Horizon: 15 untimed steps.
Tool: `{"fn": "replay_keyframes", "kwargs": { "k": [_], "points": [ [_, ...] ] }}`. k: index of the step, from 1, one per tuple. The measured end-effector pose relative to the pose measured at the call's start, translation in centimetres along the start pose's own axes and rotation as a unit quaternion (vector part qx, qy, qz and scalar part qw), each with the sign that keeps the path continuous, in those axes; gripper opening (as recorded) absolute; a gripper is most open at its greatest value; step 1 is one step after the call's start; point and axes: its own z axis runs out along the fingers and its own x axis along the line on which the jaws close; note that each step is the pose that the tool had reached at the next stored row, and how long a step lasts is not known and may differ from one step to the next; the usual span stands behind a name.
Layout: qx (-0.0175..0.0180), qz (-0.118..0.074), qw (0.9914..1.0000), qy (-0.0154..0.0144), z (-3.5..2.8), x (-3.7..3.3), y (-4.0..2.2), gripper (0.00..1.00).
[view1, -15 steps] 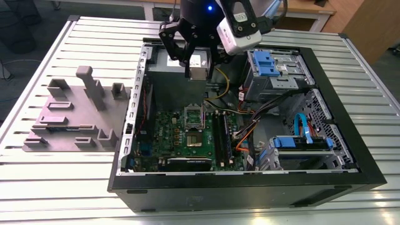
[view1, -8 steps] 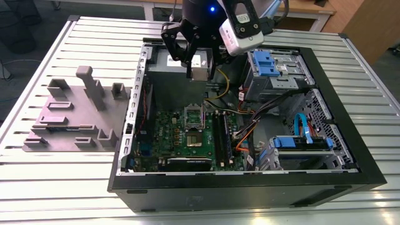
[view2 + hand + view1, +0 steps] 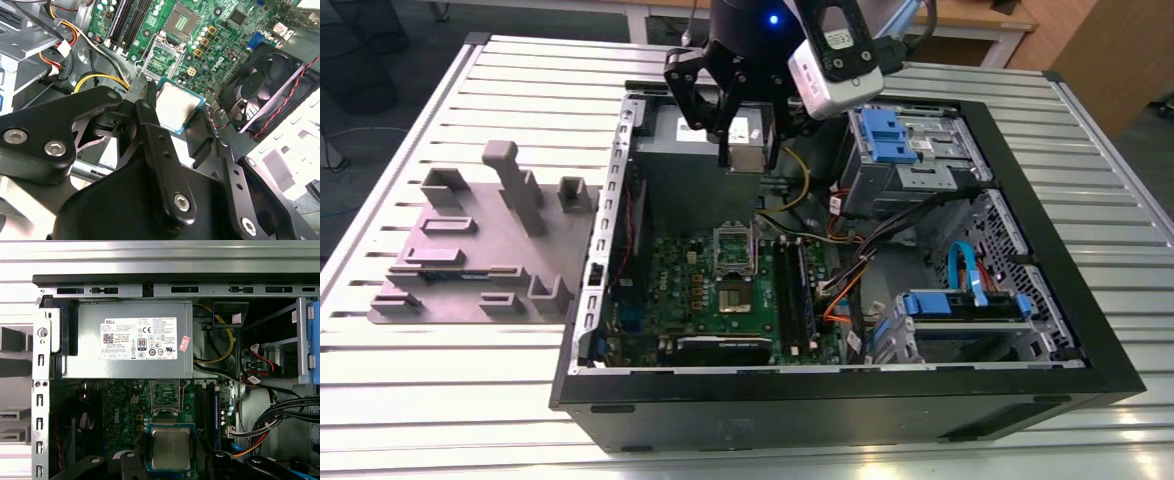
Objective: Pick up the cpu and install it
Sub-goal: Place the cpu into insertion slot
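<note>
The cpu [image 3: 747, 157] is a small square chip with a shiny silver top, held above the open computer case [image 3: 854, 400]. My gripper [image 3: 750, 150] is shut on it, one black finger on each side. In both wrist views the cpu [image 3: 177, 107] [image 3: 171, 447] sits between the fingers [image 3: 150, 115], gripper [image 3: 175, 112] [image 3: 171, 456]. The motherboard's socket [image 3: 735, 272] [image 3: 165, 395] lies below with its metal frame open. In the exterior view the chip hangs over the back of the case, behind the socket.
A grey fixture plate [image 3: 480, 250] with upright blocks lies at the exterior view's left. Inside the case are the power supply [image 3: 127, 340], a black fan [image 3: 265, 90], memory sticks [image 3: 797, 290], blue drive cages [image 3: 901, 140] and loose cables [image 3: 854, 270].
</note>
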Motion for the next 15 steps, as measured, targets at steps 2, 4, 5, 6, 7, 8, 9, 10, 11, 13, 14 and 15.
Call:
{"fn": "replay_keyframes", "kwargs": {
  "k": [2,4,5,6,7,8,9,10,11,13,14,15],
  "points": [
    [0.0,0.0,1.0,0.0,0.0,-0.01,-0.02,0.47],
    [0.0,0.0,1.0,0.0,0.01,-0.02,-0.18,0.47],
    [0.0,0.0,1.0,0.0,0.03,-0.01,-0.28,0.47],
    [0.0,0.0,1.0,0.0,0.06,-0.01,-0.37,0.47],
    [-0.0001,0.0,1.0,-0.0001,0.12,-0.01,-0.4,0.47],
    [-0.0001,0.0,1.0,-0.0001,0.2,-0.01,-0.41,0.47],
    [0.0,0.001,1.0,0.0,0.31,-0.02,-0.42,0.47],
    [0.0,0.001,1.0,-0.0001,0.45,-0.06,-0.43,0.47],
    [0.0,0.001,1.0,0.0,0.63,-0.14,-0.43,0.47],
    [0.0,0.001,1.0,-0.0001,1.0,-0.31,-0.44,0.47],
    [0.0,0.001,1.0,-0.0001,1.18,-0.4,-0.46,0.47],
    [0.0,0.001,1.0,-0.0001,1.36,-0.45,-0.5,0.47]
  ]
}}
